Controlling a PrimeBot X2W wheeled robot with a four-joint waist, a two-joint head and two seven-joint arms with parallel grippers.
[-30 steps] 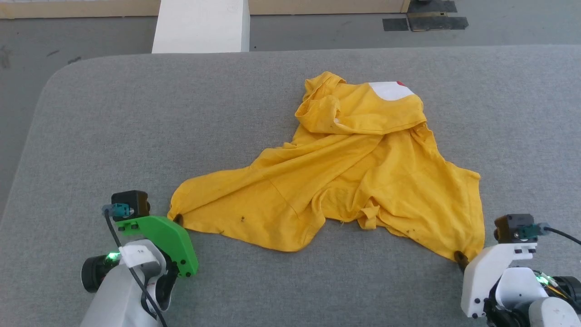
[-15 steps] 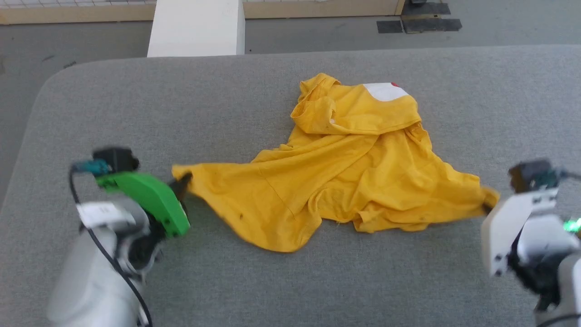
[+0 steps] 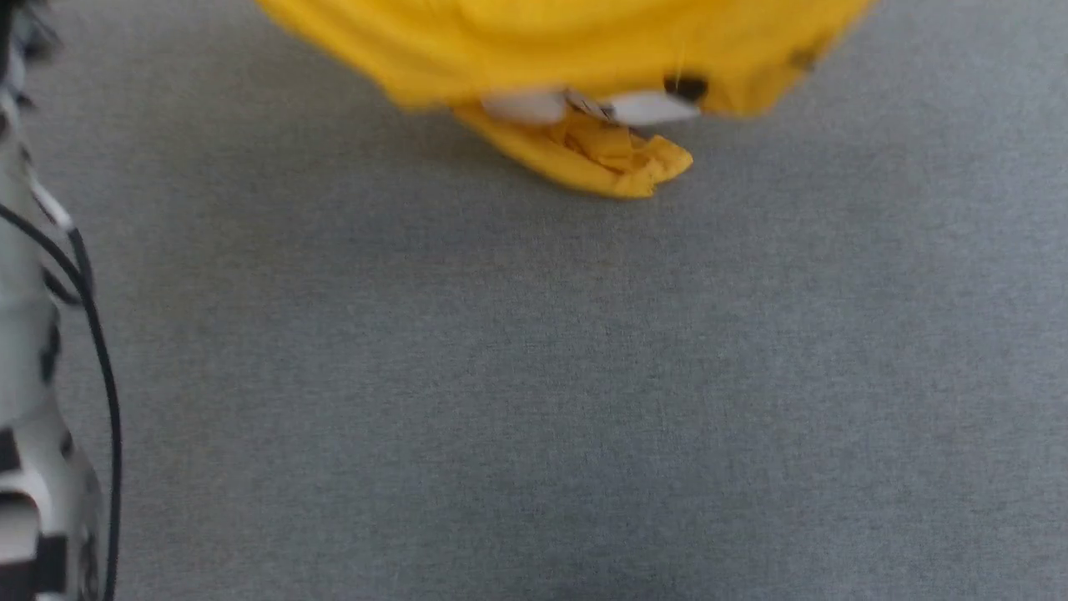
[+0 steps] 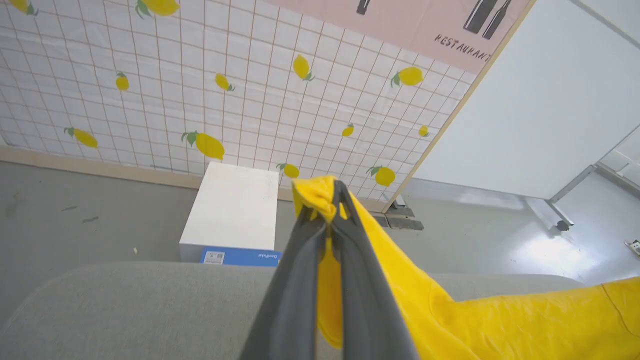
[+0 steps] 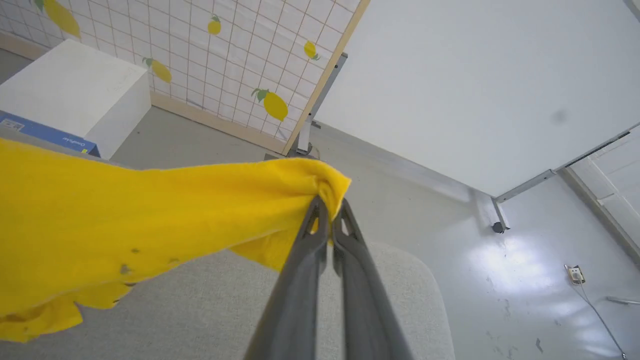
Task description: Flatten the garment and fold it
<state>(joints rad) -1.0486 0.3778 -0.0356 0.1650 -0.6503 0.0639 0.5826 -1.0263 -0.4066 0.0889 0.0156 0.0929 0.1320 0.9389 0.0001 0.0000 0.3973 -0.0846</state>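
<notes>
The garment (image 3: 584,42), a mustard-yellow T-shirt, hangs lifted off the grey table (image 3: 534,376); its blurred lower edge with white print patches dangles at the top of the head view. My left gripper (image 4: 331,197) is shut on one yellow corner of the garment (image 4: 500,320), which stretches off to the right. In the right wrist view my right gripper (image 5: 330,210) is shut on the other corner, and the garment (image 5: 125,220) spreads taut to the left above the table.
A white box (image 4: 232,210) with a blue label stands on the floor beyond the table's far edge. Behind it is a lemon-patterned tiled wall (image 4: 200,90). My pale left forearm (image 3: 33,401) and its black cable show at the head view's left edge.
Both grippers have raised the garment's two corners off the table, so the shirt now hangs in the air. The head camera has tilted down toward the near tabletop.
</notes>
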